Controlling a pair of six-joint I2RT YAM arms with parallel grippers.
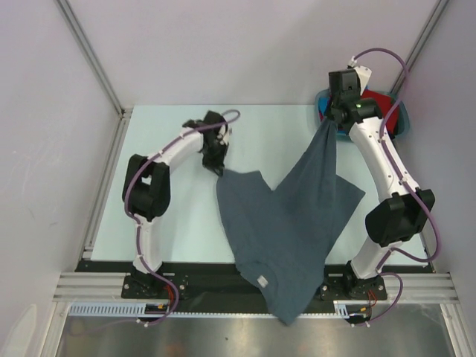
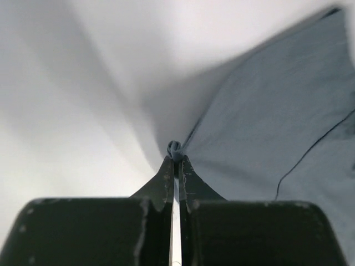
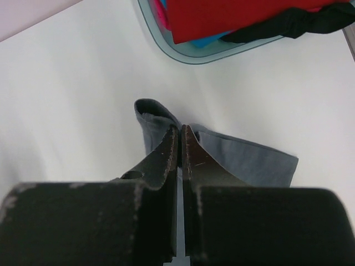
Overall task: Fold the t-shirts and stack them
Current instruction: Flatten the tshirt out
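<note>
Grey t-shirt [image 1: 286, 223]: lies mostly flat across the middle and right of the worktop [image 1: 171, 216]. One end droops over the near edge between the two arm bases, and a small white label [image 1: 262, 280] shows close to that edge.
Left gripper [image 2: 175, 160]: low over the middle of the worktop, left of centre. Its jaws are pressed together with a small bunched corner of the grey t-shirt pinched at the tips.
Right gripper [image 3: 180, 133]: near the far right corner, just beside the teal tub [image 3: 183, 55]. Its jaws are nearly touching, clamped on a folded edge of the grey t-shirt.
Cloth between the grippers: from the right gripper it runs as a stretched, lifted strip down to the flat part. At the left gripper it fans out towards the right.
Teal tub: sits in the far right corner, partly hidden by the right arm in the top view.
Tub contents: a red t-shirt [image 3: 233, 14] on top, blue cloth [image 3: 208, 40] under its edge, and black cloth [image 3: 288, 23] draped on the rim.
</note>
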